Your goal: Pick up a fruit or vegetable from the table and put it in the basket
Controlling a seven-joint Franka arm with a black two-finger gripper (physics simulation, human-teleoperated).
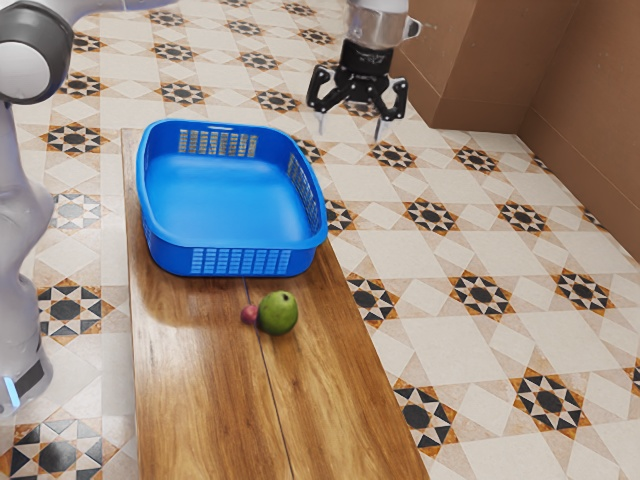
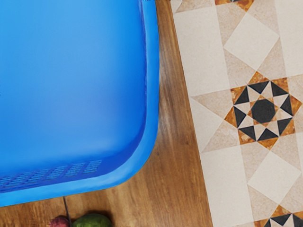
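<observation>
High up in the exterior view, my gripper (image 1: 350,126) hangs with its two fingers spread wide and nothing between them, to the exterior view's right of the basket. The blue basket (image 1: 285,243) stands on the wooden table with nothing inside it. Close to its near side lie a green round fruit (image 1: 279,313) and a small reddish one (image 1: 249,315), side by side. In the wrist view, the basket (image 2: 152,94) is below my hand, and the green fruit (image 2: 93,220) and the reddish one (image 2: 60,222) are partly cut off beyond its rim.
The wooden table (image 1: 205,400) is narrow, with its long edge running beside the basket. Patterned floor tiles (image 1: 500,330) surround it. A brown wall (image 1: 480,60) rises behind, at the exterior view's upper right.
</observation>
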